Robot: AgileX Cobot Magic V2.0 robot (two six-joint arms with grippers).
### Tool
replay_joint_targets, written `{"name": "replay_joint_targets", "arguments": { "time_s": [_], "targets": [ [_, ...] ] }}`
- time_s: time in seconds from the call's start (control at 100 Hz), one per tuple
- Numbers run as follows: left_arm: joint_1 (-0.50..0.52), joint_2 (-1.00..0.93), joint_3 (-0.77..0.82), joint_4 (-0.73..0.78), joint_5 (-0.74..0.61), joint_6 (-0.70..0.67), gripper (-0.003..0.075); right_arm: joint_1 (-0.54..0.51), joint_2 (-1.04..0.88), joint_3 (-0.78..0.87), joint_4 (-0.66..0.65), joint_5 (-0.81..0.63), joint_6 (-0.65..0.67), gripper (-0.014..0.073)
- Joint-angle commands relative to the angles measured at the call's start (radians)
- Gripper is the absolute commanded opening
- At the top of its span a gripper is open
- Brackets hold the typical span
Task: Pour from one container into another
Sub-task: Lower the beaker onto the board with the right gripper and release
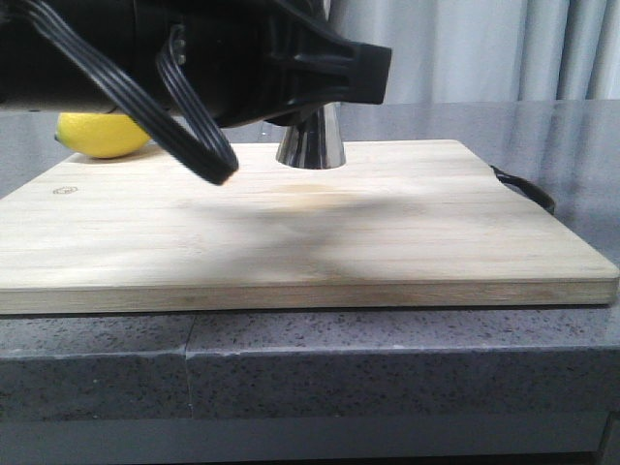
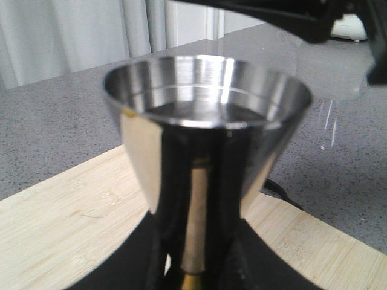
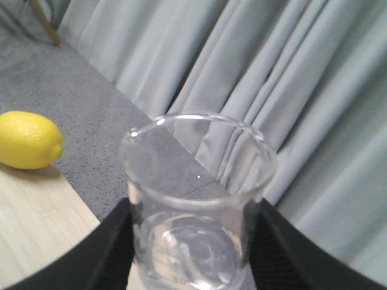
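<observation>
One steel jigger (image 1: 311,140), one glass beaker (image 3: 195,199), one lemon (image 1: 100,134) and one bamboo cutting board (image 1: 291,228) are counted.

In the front view only the jigger's flared base is seen, held in the air above the board; its upper cup is hidden behind a black arm, and the beaker is not seen there.

In the left wrist view the jigger's open cup (image 2: 208,96) is shown close up, with liquid inside. The left gripper (image 2: 196,254) is closed on the jigger's lower half, one dark finger (image 2: 130,266) on each side.

In the right wrist view the beaker is seen held between the right gripper's (image 3: 190,254) two fingers (image 3: 97,254), closed against its walls. It is clearly tilted; whether liquid remains inside cannot be told.
</observation>
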Motion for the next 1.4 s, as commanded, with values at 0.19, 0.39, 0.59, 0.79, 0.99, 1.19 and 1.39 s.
{"name": "replay_joint_targets", "arguments": {
  "time_s": [0.19, 0.39, 0.59, 0.79, 0.99, 1.19, 1.39],
  "targets": [
    [-0.006, -0.041, -0.028, 0.003, -0.101, -0.007, -0.0020, -0.063, 0.121, -0.029, 0.109, -0.177, 0.102, 0.0202],
    [-0.006, -0.041, -0.028, 0.003, -0.101, -0.007, -0.0020, -0.069, 0.256, -0.029, 0.122, -0.227, 0.102, 0.0202],
    [-0.006, -0.041, -0.028, 0.003, -0.101, -0.007, -0.0020, -0.079, 0.354, -0.029, 0.125, -0.310, 0.102, 0.0202],
    [-0.006, -0.041, -0.028, 0.003, -0.101, -0.007, -0.0020, -0.094, 0.433, -0.029, 0.158, -0.357, 0.102, 0.0202],
    [-0.006, -0.041, -0.028, 0.003, -0.101, -0.007, -0.0020, -0.096, 0.476, -0.026, 0.163, -0.395, 0.102, 0.0202],
    [-0.006, -0.041, -0.028, 0.003, -0.101, -0.007, -0.0020, -0.096, 0.491, -0.026, 0.163, -0.396, 0.102, 0.0202],
    [-0.006, -0.041, -0.028, 0.003, -0.101, -0.007, -0.0020, -0.096, 0.518, -0.026, 0.163, -0.396, 0.102, 0.0202]
  ]
}}
